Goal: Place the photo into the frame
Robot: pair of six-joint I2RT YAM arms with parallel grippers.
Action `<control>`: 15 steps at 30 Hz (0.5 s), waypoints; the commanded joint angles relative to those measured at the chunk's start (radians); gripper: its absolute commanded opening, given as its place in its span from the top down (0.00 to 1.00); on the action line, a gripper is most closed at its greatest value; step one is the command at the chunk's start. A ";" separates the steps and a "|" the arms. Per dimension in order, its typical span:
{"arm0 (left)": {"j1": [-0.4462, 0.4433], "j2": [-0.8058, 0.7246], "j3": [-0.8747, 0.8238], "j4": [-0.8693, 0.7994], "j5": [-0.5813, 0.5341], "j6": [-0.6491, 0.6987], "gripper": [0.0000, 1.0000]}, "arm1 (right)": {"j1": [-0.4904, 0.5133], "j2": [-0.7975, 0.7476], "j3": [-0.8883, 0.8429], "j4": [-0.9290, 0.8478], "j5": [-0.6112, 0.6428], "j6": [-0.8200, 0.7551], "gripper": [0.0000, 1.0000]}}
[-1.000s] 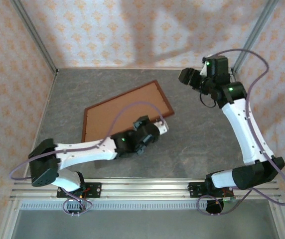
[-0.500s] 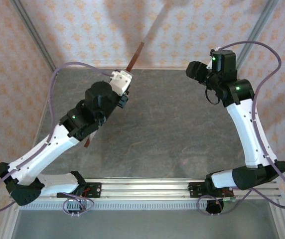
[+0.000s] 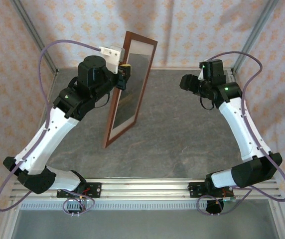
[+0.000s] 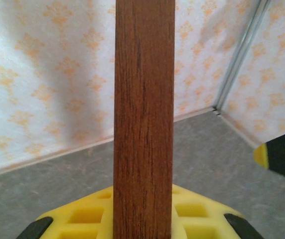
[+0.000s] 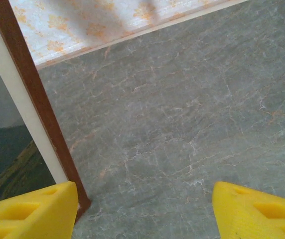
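The frame (image 3: 113,115), thin reddish-brown wood, stands upright and tilted left of the table's middle, its lower corner clear above the table top. My left gripper (image 3: 124,74) is shut on its left moulding high up. In the left wrist view the moulding (image 4: 143,109) rises between my yellow fingers (image 4: 82,215). The photo (image 3: 131,87) sits inside the frame behind a white mat (image 5: 13,94), its dark hills (image 5: 5,157) showing in the right wrist view. My right gripper (image 3: 187,82) hangs open to the right of the frame, apart from it, with nothing between its fingertips (image 5: 258,209).
Grey marbled table top (image 3: 182,134) spreads between the frame and the right arm. Patterned walls enclose the back and sides, with a metal post (image 3: 247,40) in the far right corner. A rail (image 3: 142,191) runs along the near edge.
The frame lay flat, back up, a second ago; my left arm has lifted it and stood it upright, face towards the right arm. The right gripper shifted slightly.
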 commanded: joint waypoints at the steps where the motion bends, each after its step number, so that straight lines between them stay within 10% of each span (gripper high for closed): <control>1: 0.046 -0.014 0.094 0.125 0.134 -0.177 1.00 | 0.006 -0.035 -0.019 0.022 0.007 -0.028 0.29; 15: 0.248 0.010 -0.108 0.410 0.456 -0.727 1.00 | 0.006 -0.056 -0.014 -0.035 0.078 -0.077 0.27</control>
